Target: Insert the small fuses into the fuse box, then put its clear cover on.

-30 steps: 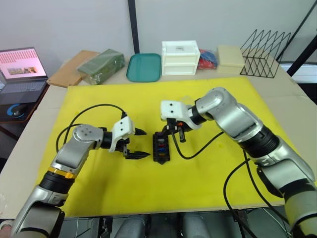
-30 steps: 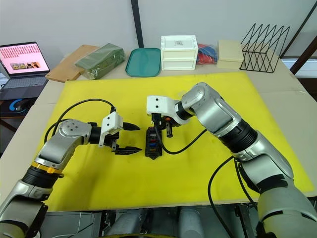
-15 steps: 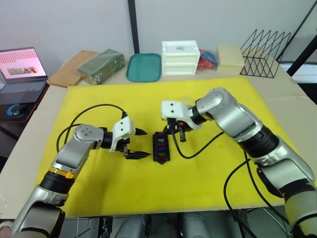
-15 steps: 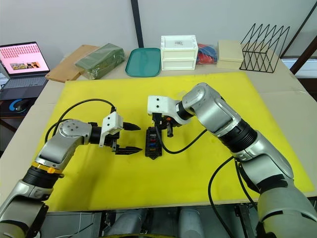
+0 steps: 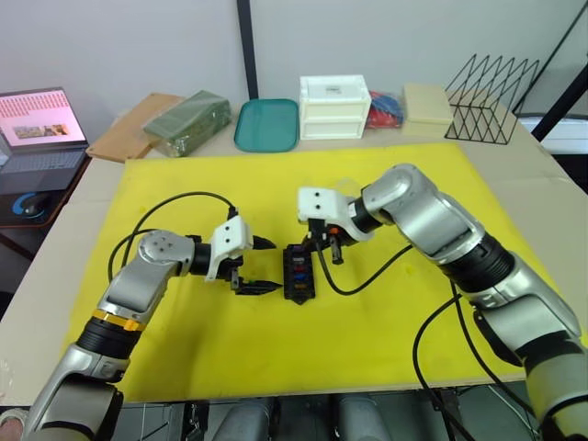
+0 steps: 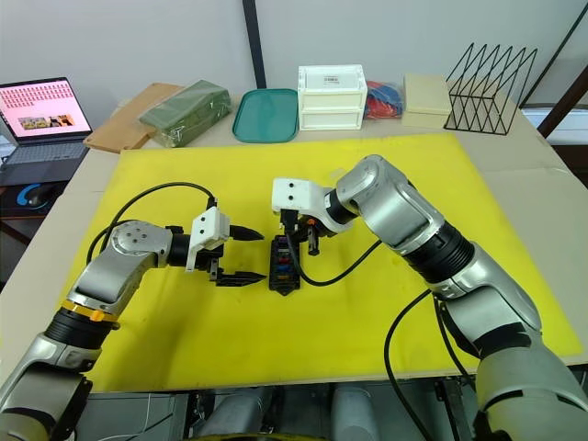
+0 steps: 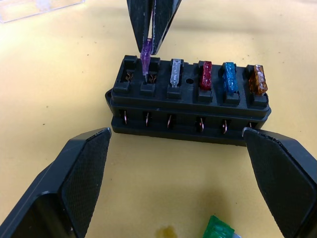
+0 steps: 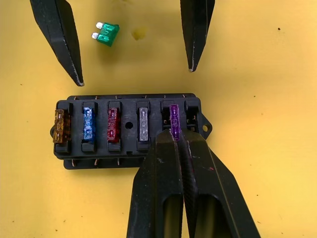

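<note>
- Fuse box (image 8: pixel 128 130) lying on the yellow mat (image 5: pixel 367 312) mid-desk, between the two grippers.
- Right gripper (image 8: pixel 175 137) at the box's 12 o'clock end in the head views, fingers clenched on the purple fuse (image 8: pixel 174 117), blades entering the fifth slot but not yet fully seated.
- Four slots already filled: orange fuse (image 8: pixel 59 125), blue fuse (image 8: pixel 88 124), red fuse (image 8: pixel 113 124), pale clear fuse (image 8: pixel 143 118); last slot, next to the purple one, empty.
- Left gripper (image 7: pixel 178 178) just at 9 o'clock of the box, fingers released and spread wide, stopping short of the box without touching it.
- Green fuse (image 8: pixel 106 33) loose on the mat, near the left fingertips (image 8: pixel 74 74).
- Clear cover (image 7: pixel 34 7) lying on the mat beyond the box, well apart from it.
- Risks, as judgement: purple fuse appears slightly tilted, so a push off-axis may bend a blade or jam it in the slot; unbraced box may slide or tip under the press; closing the left fingers may flick the green fuse away; letting go too early may leave the purple fuse proud, blocking the cover later.
</note>
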Tool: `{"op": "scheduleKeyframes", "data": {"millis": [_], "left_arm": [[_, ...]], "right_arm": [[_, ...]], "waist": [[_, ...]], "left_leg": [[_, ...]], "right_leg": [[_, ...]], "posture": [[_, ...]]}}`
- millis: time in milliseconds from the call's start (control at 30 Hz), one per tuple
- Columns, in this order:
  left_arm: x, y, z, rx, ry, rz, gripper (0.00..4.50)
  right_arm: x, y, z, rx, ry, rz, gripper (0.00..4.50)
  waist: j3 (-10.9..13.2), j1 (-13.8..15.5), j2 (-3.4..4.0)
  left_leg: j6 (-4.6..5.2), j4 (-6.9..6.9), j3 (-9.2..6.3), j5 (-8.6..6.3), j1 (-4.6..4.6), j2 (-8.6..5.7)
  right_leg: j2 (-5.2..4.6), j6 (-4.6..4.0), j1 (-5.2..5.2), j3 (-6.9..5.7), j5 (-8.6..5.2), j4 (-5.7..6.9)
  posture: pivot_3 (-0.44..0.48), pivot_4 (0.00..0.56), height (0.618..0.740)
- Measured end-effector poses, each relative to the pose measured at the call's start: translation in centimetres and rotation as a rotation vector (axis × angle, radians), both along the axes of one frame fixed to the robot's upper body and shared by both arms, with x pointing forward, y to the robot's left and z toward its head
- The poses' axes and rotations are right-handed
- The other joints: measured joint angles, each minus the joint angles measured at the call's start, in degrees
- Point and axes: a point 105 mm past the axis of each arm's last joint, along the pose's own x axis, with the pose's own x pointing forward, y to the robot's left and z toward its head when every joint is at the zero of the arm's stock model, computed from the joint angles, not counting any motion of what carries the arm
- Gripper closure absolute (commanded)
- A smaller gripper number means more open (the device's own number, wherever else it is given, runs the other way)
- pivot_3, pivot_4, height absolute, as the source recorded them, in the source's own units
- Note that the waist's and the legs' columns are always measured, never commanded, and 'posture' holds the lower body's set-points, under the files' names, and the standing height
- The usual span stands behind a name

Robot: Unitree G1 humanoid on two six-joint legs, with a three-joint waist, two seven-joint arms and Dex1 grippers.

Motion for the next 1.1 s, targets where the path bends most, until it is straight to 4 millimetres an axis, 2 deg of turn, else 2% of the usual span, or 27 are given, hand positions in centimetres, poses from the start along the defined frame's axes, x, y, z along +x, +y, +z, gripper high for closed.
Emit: {"op": "scheduleKeyframes", "data": {"millis": [1100], "left_arm": [[0.05, -0.10, 0.12, -0.005, -0.014, -0.001, 0.03]], "right_arm": [[-0.21, 0.29, -0.05, -0.017, -0.009, 0.025, 4.50]], "waist": [[0.00, -0.01, 0.00]], "left_leg": [[0.00, 0.00, 0.00, 0.00, 0.00, 0.00]], "right_leg": [[0.00, 0.00, 0.00, 0.00, 0.00, 0.00]], "posture": [[0.000, 0.150, 0.740]]}}
